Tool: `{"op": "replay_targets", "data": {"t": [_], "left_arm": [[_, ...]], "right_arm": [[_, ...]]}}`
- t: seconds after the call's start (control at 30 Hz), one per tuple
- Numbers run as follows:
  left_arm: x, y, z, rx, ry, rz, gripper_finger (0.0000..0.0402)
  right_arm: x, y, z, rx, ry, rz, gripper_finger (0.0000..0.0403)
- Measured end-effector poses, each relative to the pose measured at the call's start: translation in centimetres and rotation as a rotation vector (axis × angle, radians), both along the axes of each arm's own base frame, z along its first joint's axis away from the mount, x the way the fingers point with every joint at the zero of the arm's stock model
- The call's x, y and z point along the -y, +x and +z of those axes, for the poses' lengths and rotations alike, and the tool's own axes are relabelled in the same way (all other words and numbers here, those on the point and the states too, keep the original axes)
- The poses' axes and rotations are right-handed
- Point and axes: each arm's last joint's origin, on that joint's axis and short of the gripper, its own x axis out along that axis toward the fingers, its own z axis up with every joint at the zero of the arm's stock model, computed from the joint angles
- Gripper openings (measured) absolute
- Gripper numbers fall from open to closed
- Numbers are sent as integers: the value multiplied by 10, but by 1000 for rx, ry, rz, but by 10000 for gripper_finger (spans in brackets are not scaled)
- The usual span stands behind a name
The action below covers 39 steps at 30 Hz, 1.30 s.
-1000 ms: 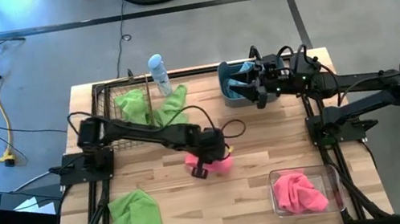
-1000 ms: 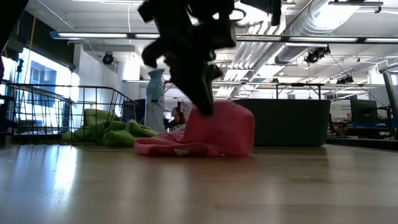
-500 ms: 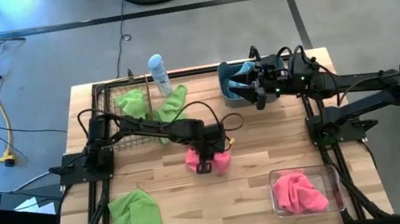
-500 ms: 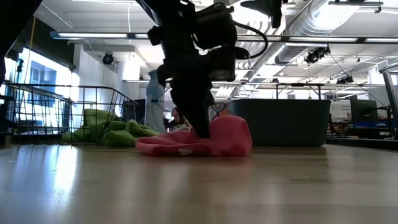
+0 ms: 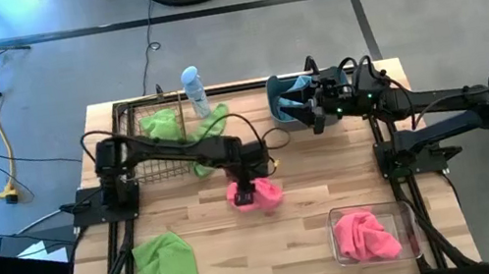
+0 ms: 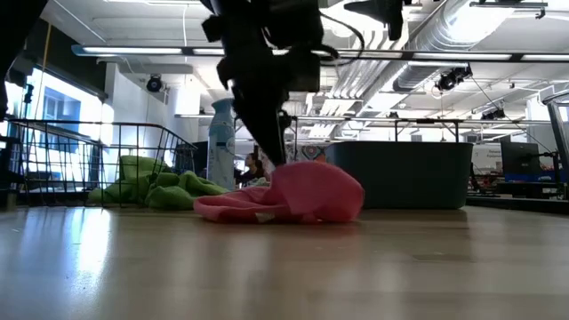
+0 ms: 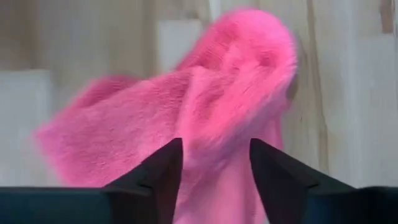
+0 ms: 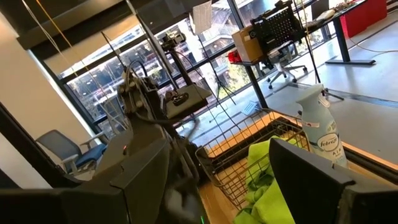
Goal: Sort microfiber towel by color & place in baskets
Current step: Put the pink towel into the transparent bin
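Observation:
A pink towel (image 5: 264,196) lies in a heap at the table's middle; it also shows in the low view (image 6: 311,191) and the left wrist view (image 7: 186,106). My left gripper (image 5: 243,193) is opening over it. My right gripper (image 5: 313,116) hangs open and empty over the grey-blue tub (image 5: 278,111), which holds a light teal towel (image 5: 294,104). A lime green towel (image 5: 164,263) lies flat at the near left. More green towels (image 5: 163,128) fill the black wire basket (image 5: 131,141); one (image 5: 210,128) hangs over its right rim. Another pink towel (image 5: 366,236) lies in the clear box (image 5: 403,220). My left gripper spreads its two fingers over a raised fold of the pink towel (image 7: 214,155). The fingers come from above, pointing down. The towel's lower part (image 6: 231,209) lies on the table, slack.
A white-and-blue spray bottle (image 5: 195,90) stands at the far edge beside the wire basket. Bare wood shows between the pink towel and the clear box, and along the near edge. The arm bases stand at the table's left and right sides.
My left gripper has dipped into the pink towel, then come up a little and shifted toward the table's left and far edges. The towel stays on the table and its heap has sunk somewhat.

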Motion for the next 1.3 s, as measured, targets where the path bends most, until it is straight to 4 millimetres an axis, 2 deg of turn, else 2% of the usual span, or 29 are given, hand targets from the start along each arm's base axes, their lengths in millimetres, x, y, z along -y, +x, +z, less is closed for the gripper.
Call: {"op": "replay_targets", "data": {"t": [0.2,0.4,0.57,0.9,1.13,1.3], "left_arm": [[-10,-10,28,50,58,74,224],[-16,-17,27,-21,55,100,262],[-16,-17,27,-12,57,95,286],[-13,-21,-4,-37,40,139,303],[-10,-15,-22,21,39,147,303],[-9,-16,-39,-32,49,132,303]], "right_arm": [[0,0,0,-4,1,0,272],[0,0,-1,-7,2,0,272],[0,0,-1,-14,-27,-2,272],[0,0,-1,-18,-32,-3,272],[0,0,-1,-19,-33,-18,272],[1,0,-1,-19,-33,-19,272]]}}
